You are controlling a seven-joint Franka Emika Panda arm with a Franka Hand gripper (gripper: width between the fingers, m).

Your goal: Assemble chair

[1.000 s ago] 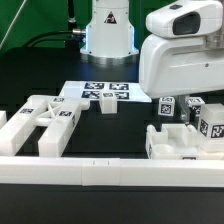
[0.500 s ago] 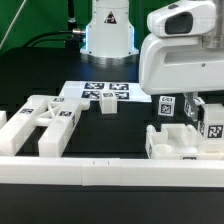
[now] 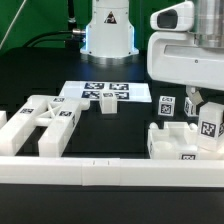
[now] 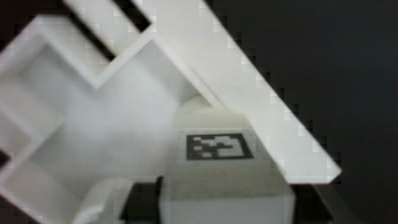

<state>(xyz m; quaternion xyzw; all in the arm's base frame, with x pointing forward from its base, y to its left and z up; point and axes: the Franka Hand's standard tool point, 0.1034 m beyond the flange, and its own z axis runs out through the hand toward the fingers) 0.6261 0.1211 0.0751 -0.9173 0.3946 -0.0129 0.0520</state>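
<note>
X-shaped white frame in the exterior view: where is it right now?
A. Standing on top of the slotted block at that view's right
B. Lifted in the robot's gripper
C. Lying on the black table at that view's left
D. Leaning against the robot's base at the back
C: the X-braced frame lies flat on the black table at the exterior view's left, across from the slotted seat block at that view's right.

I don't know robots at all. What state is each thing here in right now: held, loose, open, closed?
gripper: closed on a tagged leg bar.
held leg bar: clamped between the fingers, tilted.
other leg bar: free, standing behind the seat block.
seat block: resting on the table, not gripped.
X-braced frame: lying flat, untouched.
small block: loose beside the marker board.
</note>
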